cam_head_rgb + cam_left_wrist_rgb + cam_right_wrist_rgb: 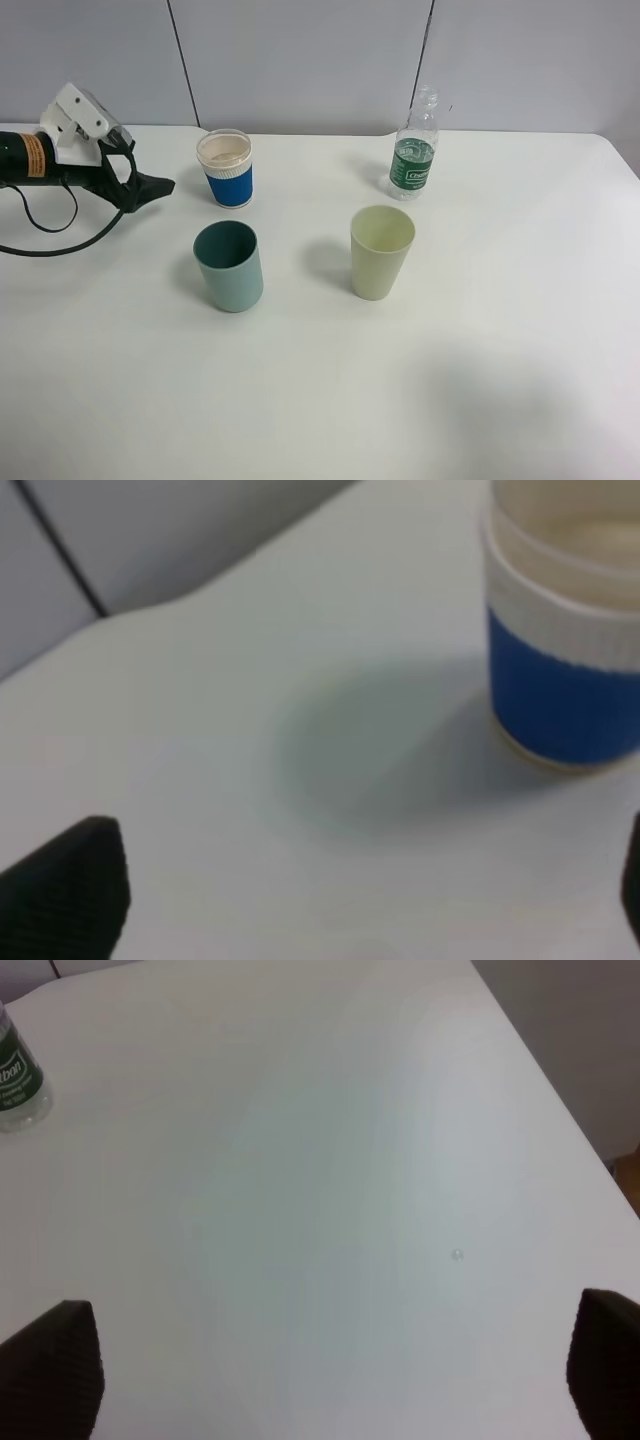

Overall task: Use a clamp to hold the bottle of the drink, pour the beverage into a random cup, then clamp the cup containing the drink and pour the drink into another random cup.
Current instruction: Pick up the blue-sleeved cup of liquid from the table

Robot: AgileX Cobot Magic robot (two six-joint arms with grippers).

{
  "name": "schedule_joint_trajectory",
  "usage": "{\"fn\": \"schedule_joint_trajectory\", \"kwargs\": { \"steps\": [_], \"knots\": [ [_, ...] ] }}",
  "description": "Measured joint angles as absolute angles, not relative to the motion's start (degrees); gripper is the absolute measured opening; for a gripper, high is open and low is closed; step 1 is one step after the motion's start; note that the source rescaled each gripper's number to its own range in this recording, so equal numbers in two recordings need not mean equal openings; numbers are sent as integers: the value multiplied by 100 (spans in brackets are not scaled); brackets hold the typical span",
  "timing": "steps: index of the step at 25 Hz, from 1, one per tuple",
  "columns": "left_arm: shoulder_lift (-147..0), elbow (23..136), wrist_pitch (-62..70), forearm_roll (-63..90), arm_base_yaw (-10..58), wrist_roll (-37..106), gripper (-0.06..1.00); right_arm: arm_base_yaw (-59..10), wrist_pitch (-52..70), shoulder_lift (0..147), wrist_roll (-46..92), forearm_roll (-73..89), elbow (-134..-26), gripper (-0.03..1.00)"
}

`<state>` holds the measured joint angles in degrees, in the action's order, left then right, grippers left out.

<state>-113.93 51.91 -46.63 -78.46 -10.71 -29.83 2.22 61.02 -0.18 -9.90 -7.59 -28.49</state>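
Teal tumbler (229, 266) and pale yellow-green tumbler (381, 252) stand mid-way across the white bench (480, 390); behind them, nearer the far edge, stand the blue-banded cup (226, 168) and the bottle (414, 158). The left end effector (155, 186) gapes empty beside the cup, and the right end effector (330, 1370) gapes empty near the right edge. Grey wall panels (300, 60) stand behind.

Bright, even light fills the matte white counter (480, 330), without glare. The plain teal tumbler (230, 268) and the pale yellow-green tumbler (381, 252) cast soft grey shadows toward the left jaws. The left wrist view is soft: the short blue-banded white ribbed cup (560, 670) ahead of those jaws is blurred, its shadow diffuse.
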Motion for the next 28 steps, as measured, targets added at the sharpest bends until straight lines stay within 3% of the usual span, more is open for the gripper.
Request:
{"fn": "schedule_joint_trajectory", "kwargs": {
  "steps": [28],
  "knots": [
    [-13007, 6968, -6156, -9204, -975, -3694, 100, 222, 6102, -18, -990, -759, -2849, 84]
  ]
}}
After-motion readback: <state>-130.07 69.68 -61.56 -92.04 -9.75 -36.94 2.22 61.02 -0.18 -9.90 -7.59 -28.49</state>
